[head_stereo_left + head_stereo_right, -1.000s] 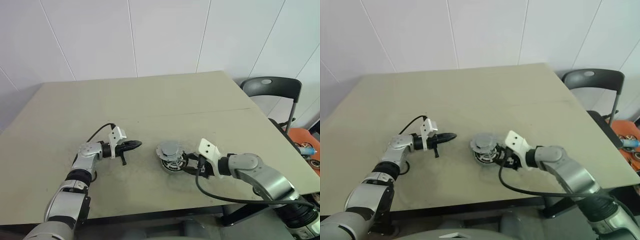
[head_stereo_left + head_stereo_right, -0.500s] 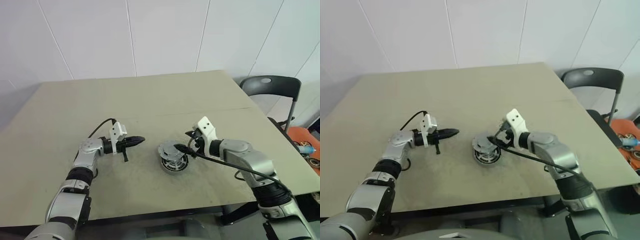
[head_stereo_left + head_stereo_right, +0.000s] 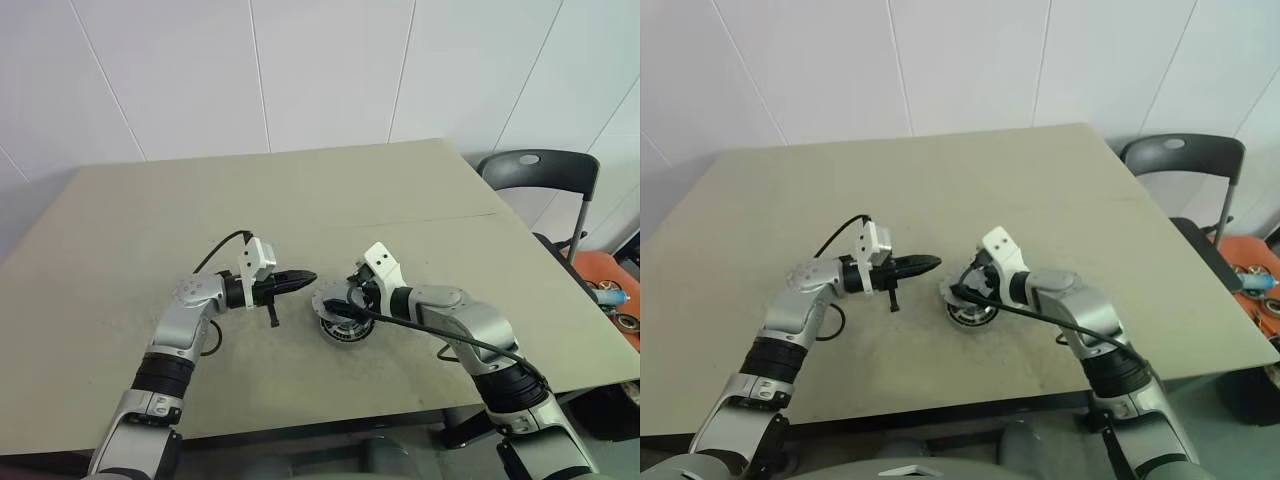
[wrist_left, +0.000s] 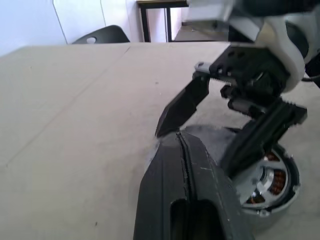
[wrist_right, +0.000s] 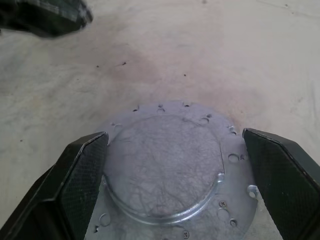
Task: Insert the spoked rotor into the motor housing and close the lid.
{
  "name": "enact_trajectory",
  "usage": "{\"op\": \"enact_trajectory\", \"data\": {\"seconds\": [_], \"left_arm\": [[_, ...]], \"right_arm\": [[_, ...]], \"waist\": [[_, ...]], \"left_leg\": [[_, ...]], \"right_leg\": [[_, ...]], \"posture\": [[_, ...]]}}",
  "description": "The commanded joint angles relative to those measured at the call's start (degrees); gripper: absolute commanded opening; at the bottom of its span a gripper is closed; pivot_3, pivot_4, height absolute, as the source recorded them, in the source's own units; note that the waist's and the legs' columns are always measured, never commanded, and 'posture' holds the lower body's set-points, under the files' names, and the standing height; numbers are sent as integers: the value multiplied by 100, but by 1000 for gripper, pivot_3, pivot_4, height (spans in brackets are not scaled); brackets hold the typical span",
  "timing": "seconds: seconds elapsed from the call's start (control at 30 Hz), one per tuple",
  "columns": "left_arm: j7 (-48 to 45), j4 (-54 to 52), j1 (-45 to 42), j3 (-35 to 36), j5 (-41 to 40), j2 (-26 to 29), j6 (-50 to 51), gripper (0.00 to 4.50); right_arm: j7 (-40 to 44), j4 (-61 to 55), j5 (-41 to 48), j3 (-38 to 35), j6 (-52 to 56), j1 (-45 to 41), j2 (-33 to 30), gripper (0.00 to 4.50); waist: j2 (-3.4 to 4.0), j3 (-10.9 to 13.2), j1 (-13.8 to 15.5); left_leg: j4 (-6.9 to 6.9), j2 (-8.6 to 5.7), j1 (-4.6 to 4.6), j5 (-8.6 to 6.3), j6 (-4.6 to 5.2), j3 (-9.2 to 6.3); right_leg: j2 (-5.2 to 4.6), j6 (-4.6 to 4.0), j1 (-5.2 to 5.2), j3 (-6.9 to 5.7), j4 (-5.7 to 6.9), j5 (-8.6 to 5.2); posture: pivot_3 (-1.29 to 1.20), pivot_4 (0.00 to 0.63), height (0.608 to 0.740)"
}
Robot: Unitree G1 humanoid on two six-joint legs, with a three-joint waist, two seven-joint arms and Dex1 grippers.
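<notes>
A plain beige table [image 3: 300, 190] stands against the white wall. On it, near the front edge, sits the motor housing [image 3: 343, 326], copper windings showing round its side, with a flat silver disc [image 5: 170, 165] lying on top of it.

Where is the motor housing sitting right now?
The motor housing sits on the table near its front middle, directly below the open right gripper, with the shut left gripper just to its left.
</notes>
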Motion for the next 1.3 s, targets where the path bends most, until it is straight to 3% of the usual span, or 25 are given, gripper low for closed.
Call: {"op": "enact_trajectory", "data": {"seconds": [0.03, 0.2, 0.43, 0.63, 0.77, 1.0, 1.3], "left_arm": [[-135, -650, 107, 241, -426, 424, 474, 0], [-514, -311, 129, 513, -721, 919, 416, 0], [-849, 426, -47, 546, -727, 1031, 79, 0], [-595, 400, -51, 272, -531, 698, -39, 0], [-425, 194, -31, 160, -491, 579, 67, 0], [-514, 413, -48, 225, -510, 654, -35, 0], [-595, 761, -154, 176, -461, 578, -256, 0]], "right_arm": [[324, -192, -133, 266, -222, 105, -162, 4493], [356, -53, -297, 243, -294, 96, -225, 4493], [241, 65, -370, 169, -275, 81, -107, 4493], [236, 132, -426, 98, -335, 93, -79, 3192], [245, 152, -334, -88, -397, 98, -37, 3193], [868, -241, 620, -915, -310, 59, -49, 3193], [1327, -381, 89, -288, -727, 198, -754, 3193]], "waist": [[0, 0, -2], [7, 5, -1], [6, 5, 19], [5, 4, 32], [5, 4, 28], [10, 9, 26], [10, 10, 30]], "left_leg": [[0, 0, 2, 0, 0, 0], [-1, 1, 35, 0, 0, 0], [0, 1, 44, 0, 0, 0], [0, 1, 41, 0, -1, -1], [0, 1, 41, 0, -1, -1], [0, 1, 35, 0, 0, -1], [-1, 0, 29, 0, 0, -1]], "right_leg": [[0, 0, 2, 0, 0, 0], [2, 25, 31, 0, 4, -18], [3, 23, 40, -1, 3, -17], [1, 2, 39, 0, 0, -3], [1, 2, 39, 0, 0, -3], [1, 2, 35, 0, -2, -3], [0, 4, 32, -1, -7, -4]], "posture": [[0, 0, 740], [0, 0, 740], [0, 0, 740], [0, 0, 740], [0, 0, 740], [0, 0, 740], [0, 0, 740]]}}
